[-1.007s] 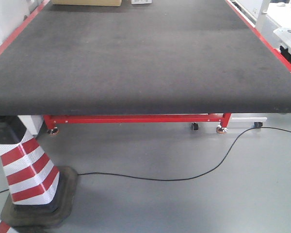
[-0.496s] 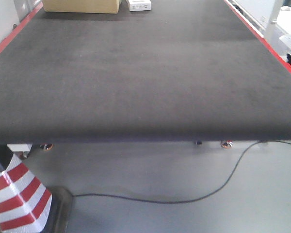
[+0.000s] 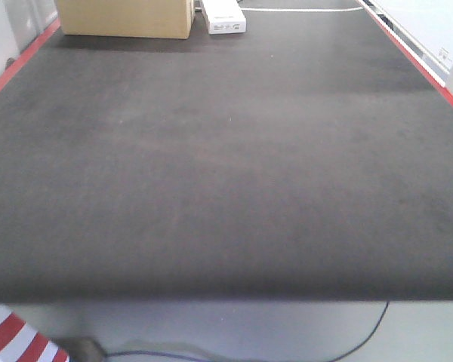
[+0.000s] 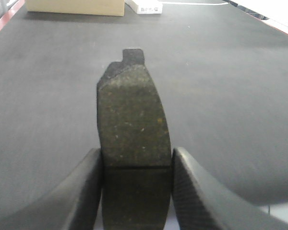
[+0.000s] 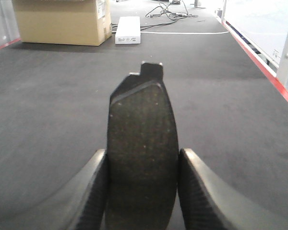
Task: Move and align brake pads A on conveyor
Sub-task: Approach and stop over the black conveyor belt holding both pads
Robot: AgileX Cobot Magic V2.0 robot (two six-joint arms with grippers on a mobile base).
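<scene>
The conveyor (image 3: 226,166) is a wide charcoal belt with red edge strips and fills the front view; no pads lie on it there. My left gripper (image 4: 137,163) is shut on a dark grey brake pad A (image 4: 132,120), groove across its middle, held above the belt (image 4: 48,72). My right gripper (image 5: 141,163) is shut on another brake pad A (image 5: 141,129), held above the belt (image 5: 53,86). Both pads point away from me, with a small tab at the far end. Neither gripper shows in the front view.
A cardboard box (image 3: 126,16) and a small white box (image 3: 225,18) sit at the belt's far end. A red-white traffic cone (image 3: 15,343) and a black cable (image 3: 362,339) are on the floor below the near edge.
The front view has moved forward and closer over the belt. The cone and floor have dropped almost out of sight, and the boxes at the far end now show more.
</scene>
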